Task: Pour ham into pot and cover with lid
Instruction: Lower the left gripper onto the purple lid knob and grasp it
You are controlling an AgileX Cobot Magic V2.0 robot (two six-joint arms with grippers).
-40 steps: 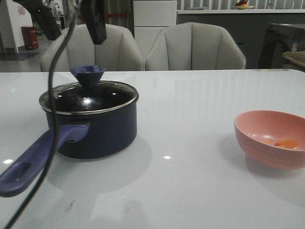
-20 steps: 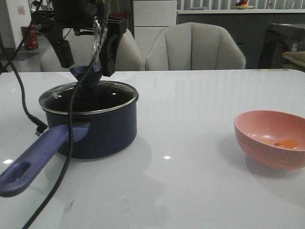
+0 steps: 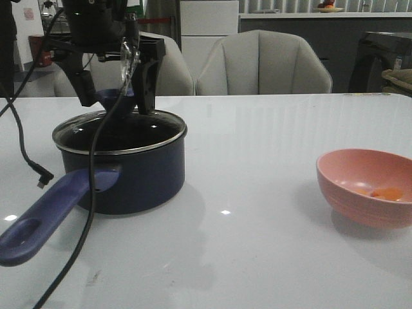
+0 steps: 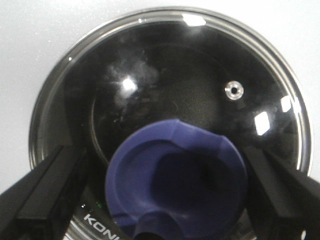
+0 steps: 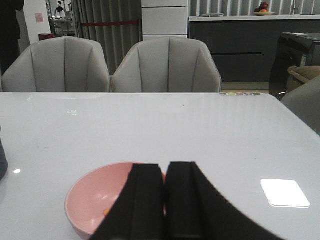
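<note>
The dark navy pot stands at the table's left, its long purple-blue handle pointing to the near-left corner. The glass lid rests on the pot. My left gripper is open and low over the lid, one finger on each side of the purple-blue knob, with a gap to each. A few orange ham pieces lie in the pink bowl at the right. My right gripper hangs shut and empty above that bowl.
A black cable from the left arm hangs in front of the pot and across its handle. Another cable hangs left of the pot, its plug end in the air. Two grey chairs stand behind the table's far edge.
The left gripper has come down from above the pot, and its fingers now sit at knob height on both sides. The pot, lid and bowl have not moved.
</note>
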